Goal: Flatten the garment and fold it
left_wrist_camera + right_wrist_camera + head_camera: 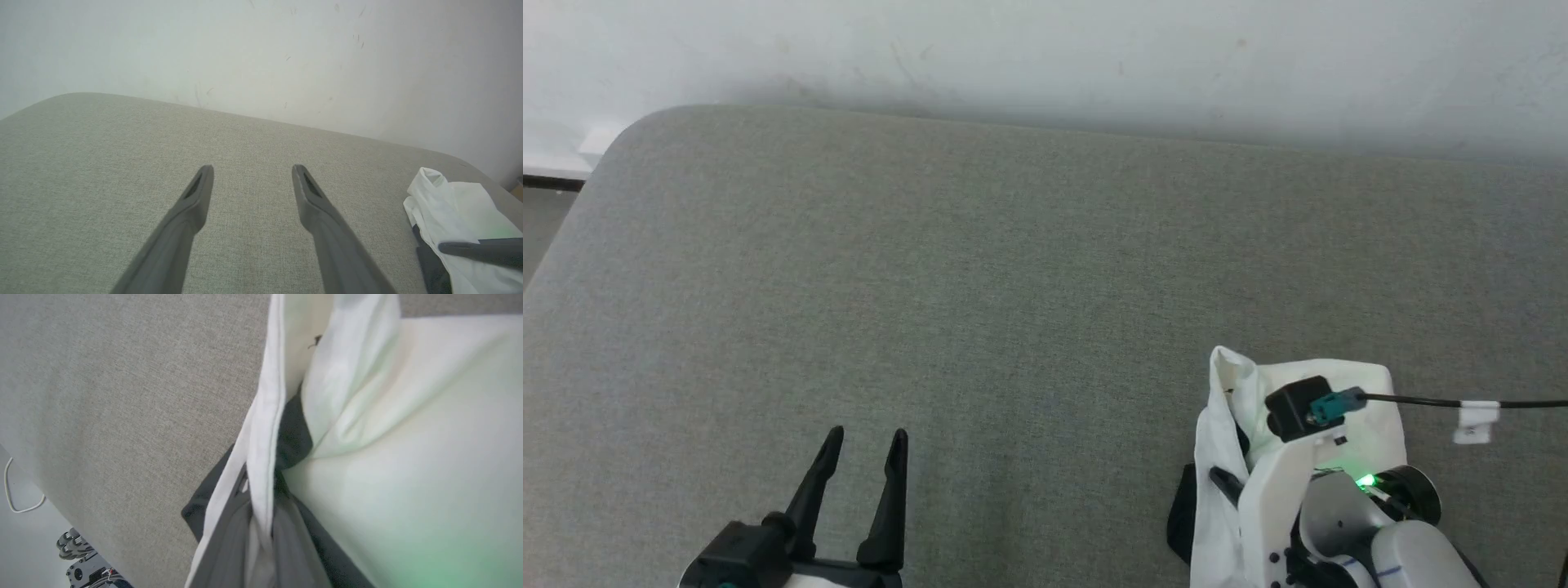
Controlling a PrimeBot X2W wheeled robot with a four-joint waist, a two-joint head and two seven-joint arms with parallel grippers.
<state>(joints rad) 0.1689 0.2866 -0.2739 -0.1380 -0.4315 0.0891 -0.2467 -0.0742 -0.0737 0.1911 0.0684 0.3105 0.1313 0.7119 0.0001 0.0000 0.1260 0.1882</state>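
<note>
The garment [1227, 408] is a bunched white heap with a black part [1181, 516] at the lower right of the grey padded surface [1013, 286]. My right gripper [1227, 483] is shut on a white fold of it. In the right wrist view the fingers [233, 539] pinch a white hemmed strip of the garment [408, 457], with black fabric beneath. My left gripper [862, 445] stands open over bare surface at the lower left, well apart from the cloth. The left wrist view shows this gripper [253, 169] open, the garment [453, 204] at its right.
A pale wall [1045, 57] runs along the far edge of the padded surface. A black cable [1421, 400] with a white tag [1476, 420] leads off right from my right wrist. The surface's rounded corner [629, 131] is at the far left.
</note>
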